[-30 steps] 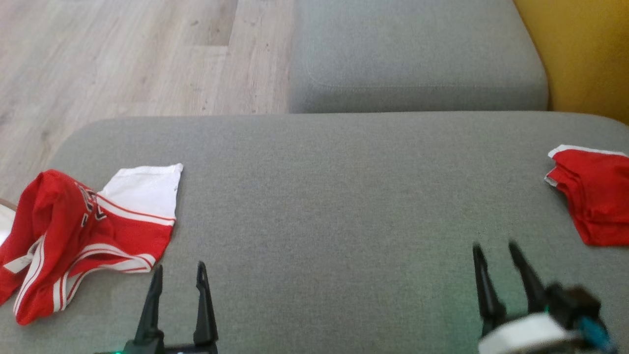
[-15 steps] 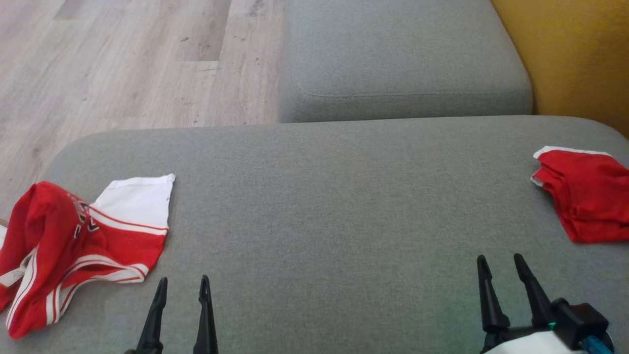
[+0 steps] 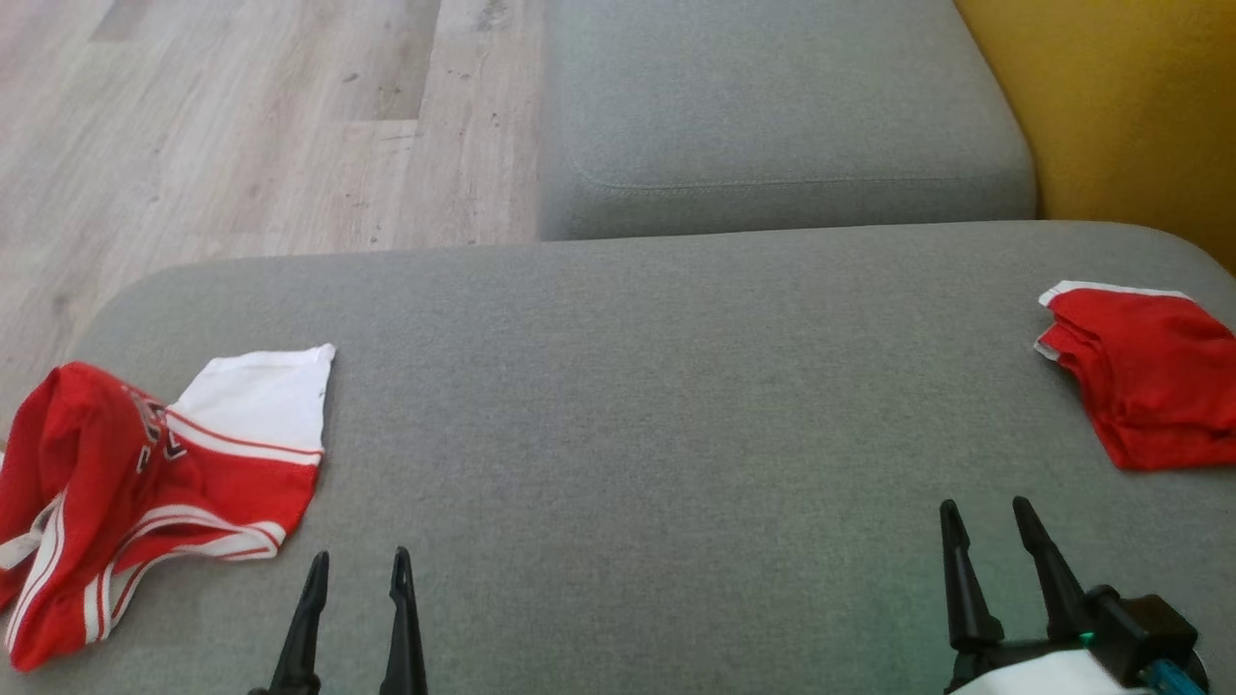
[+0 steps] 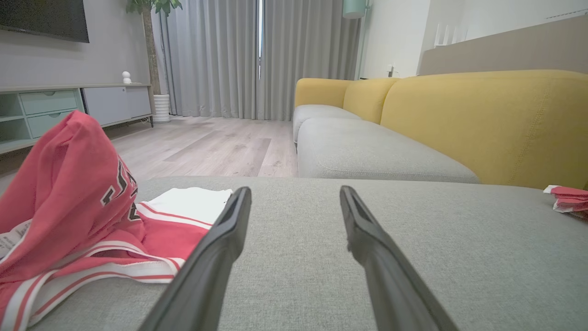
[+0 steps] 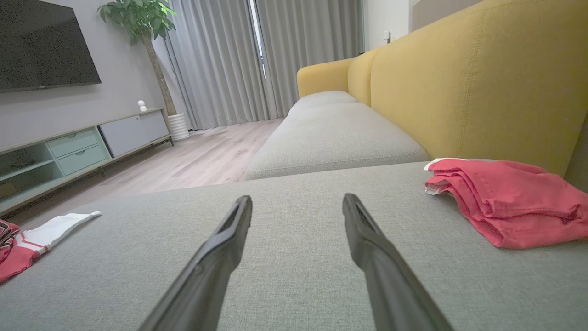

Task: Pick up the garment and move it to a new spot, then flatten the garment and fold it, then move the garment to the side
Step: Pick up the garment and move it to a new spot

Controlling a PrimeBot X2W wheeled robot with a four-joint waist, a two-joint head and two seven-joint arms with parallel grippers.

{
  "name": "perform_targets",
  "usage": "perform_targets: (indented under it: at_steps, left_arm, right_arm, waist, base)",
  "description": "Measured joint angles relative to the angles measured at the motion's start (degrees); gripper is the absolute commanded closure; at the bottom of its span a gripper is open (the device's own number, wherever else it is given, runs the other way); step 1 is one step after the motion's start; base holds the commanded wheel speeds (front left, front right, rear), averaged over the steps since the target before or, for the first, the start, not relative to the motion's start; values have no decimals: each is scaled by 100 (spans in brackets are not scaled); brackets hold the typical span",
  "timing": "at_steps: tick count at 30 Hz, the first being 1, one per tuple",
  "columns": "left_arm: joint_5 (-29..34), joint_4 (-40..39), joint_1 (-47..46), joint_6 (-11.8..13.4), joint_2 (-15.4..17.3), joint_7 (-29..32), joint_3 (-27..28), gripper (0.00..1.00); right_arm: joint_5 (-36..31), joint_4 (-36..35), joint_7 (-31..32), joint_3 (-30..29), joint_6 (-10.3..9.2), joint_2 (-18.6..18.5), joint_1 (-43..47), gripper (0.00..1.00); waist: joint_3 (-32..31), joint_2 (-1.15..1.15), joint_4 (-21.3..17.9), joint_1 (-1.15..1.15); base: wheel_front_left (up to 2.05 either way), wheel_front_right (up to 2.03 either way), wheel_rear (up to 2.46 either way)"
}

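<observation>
A crumpled red and white garment point(image 3: 145, 483) with striped trim lies at the left end of the grey sofa cushion point(image 3: 628, 386); the left wrist view shows this garment point(image 4: 78, 193) bunched up just left of my fingers. My left gripper point(image 3: 359, 558) is open and empty, hovering low over the cushion just right of the garment's near edge. Far to the right, my right gripper point(image 3: 985, 507) is also open and empty. In the right wrist view the right gripper point(image 5: 296, 198) points along the bare cushion, and the garment point(image 5: 27, 239) is at the far left.
A folded red garment point(image 3: 1149, 386) lies at the cushion's right end, up and right of my right gripper. A second grey cushion point(image 3: 772, 97) sits beyond, with the yellow backrest point(image 3: 1110, 97) on the right. Wooden floor point(image 3: 241, 125) lies past the cushion's left and far edges.
The head view has shifted a little, so everything sits slightly lower and further left. The right arm, blurred a second ago, is now still. Both garments lie where they were.
</observation>
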Motion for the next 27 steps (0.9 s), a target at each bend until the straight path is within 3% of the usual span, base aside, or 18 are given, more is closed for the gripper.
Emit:
perform_targets:
  at_steps: [6, 17, 27]
  left_arm:
    - [108, 47, -22, 11, 1, 0, -4, 0]
    - [216, -5, -3, 141, 1, 0, 432, 0]
    - [252, -179, -5, 216, 2, 0, 735, 0]
  right_arm:
    - [0, -9, 0, 21, 0, 3, 0, 0]
    - [30, -27, 0, 111, 0, 24, -1, 0]
    - [-9, -1, 0, 120, 0, 30, -2, 0]
  waist:
    - [24, 0, 307, 0]
    - [61, 0, 1472, 0]
    - [286, 0, 2233, 0]
  base:
    - [0, 0, 0]
    - [0, 0, 0]
    - [0, 0, 0]
